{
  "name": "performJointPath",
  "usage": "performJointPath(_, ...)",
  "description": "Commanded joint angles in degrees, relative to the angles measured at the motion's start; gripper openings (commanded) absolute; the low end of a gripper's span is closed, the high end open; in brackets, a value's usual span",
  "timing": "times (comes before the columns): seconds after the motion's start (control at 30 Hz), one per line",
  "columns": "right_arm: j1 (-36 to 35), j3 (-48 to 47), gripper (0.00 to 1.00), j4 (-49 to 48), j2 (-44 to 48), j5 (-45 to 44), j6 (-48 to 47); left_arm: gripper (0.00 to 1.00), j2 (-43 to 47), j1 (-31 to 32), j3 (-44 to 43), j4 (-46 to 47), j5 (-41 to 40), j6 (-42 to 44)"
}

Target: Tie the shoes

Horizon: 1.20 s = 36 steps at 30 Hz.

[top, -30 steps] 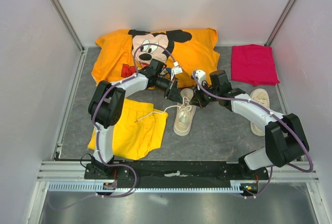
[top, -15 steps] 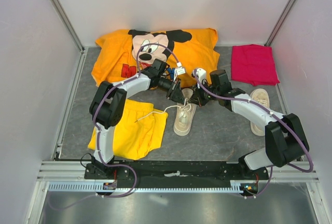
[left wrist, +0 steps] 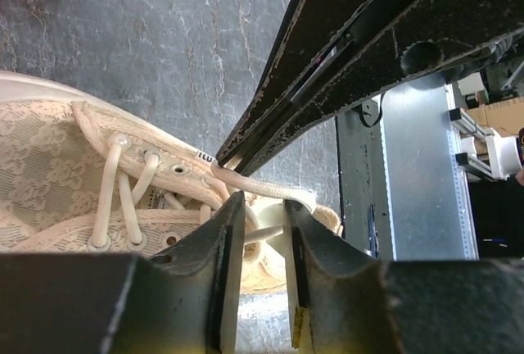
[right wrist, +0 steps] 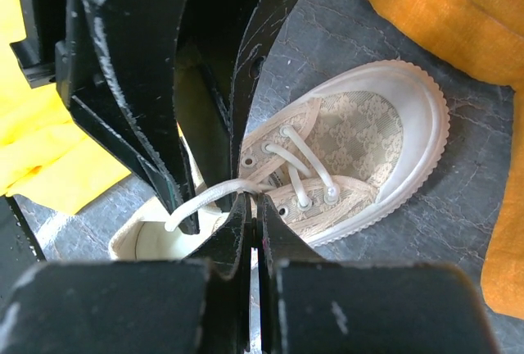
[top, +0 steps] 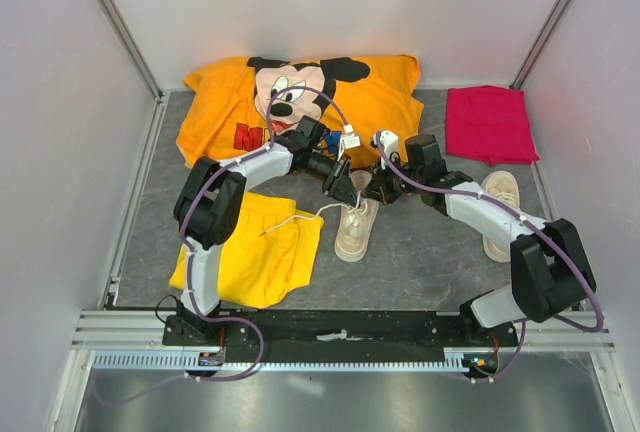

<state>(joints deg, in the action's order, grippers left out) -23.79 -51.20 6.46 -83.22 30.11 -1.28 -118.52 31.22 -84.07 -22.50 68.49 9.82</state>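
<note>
One cream-beige shoe [top: 355, 227] lies mid-table, its toe toward the near edge. The second shoe [top: 500, 214] lies at the right. Both grippers meet over the first shoe's opening. My right gripper [right wrist: 254, 200] is shut on a white lace [right wrist: 209, 198] just above the eyelets; it also shows in the top view [top: 376, 190]. My left gripper [left wrist: 260, 223] is open with a narrow gap, a lace strand [left wrist: 264, 232] crossing between its fingers [left wrist: 225, 239]; it also shows in the top view [top: 342, 184]. Another lace end [top: 290, 220] trails left onto the yellow shorts [top: 250, 247].
An orange cartoon-print shirt [top: 300, 102] lies at the back, just behind both grippers. A folded red cloth [top: 490, 122] lies at the back right. White walls close in the table on three sides.
My left gripper has moved slightly right at the shoe's opening, close against the right gripper. The right gripper has shifted slightly left. The shoes have not moved.
</note>
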Motion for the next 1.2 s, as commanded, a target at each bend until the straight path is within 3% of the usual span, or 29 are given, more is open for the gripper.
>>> performJointPath(0.0, -0.2, 0.49, 0.0, -2.85, 1.48, 1.36, 0.93, 0.33, 0.13, 0.51, -1.89, -1.14, -0.11, 1.51)
performJointPath(0.3, -0.29, 2.59, 0.0, -4.35, 4.56, 2.94, 1.1, 0.41, 0.31, 0.24, -1.71, 0.35, -3.54, -0.15)
performJointPath(0.57, -0.2, 3.83, 0.0, -5.4, 5.7, 3.03, 2.68, 0.41, -0.13, 0.24, -2.5, 1.76, -2.4, -1.21)
performJointPath(0.67, -0.29, 3.83, 0.0, -5.84, 5.18, 2.59, 2.86, 0.37, -0.05, 0.33, -2.59, 1.76, -0.73, -1.21)
performJointPath(0.77, -0.29, 3.39, 0.0, -6.02, 4.74, 2.94, 3.12, 0.22, -0.05, 0.24, -2.67, 1.85, -0.81, -1.39)
performJointPath(0.8, -0.2, 3.13, 0.0, -5.85, 4.73, 3.11, 2.86, 0.09, 0.22, 0.16, -2.68, 1.76, -1.25, -1.39)
performJointPath(0.9, -0.03, 1.98, 0.16, -2.69, 5.35, 3.03, 1.63, 0.02, 1.35, -0.37, -2.15, 1.67, -4.57, -2.62)
performJointPath(1.0, 0.15, 1.72, 0.47, -1.01, 7.45, 2.94, -2.83, 0.02, 2.24, -0.99, -1.53, 1.58, -9.49, -3.76)
performJointPath(1.17, 0.15, -0.47, 0.67, 0.92, 8.34, 3.73, -8.03, 0.02, 3.47, -1.69, -1.18, 2.2, -13.11, -7.45)
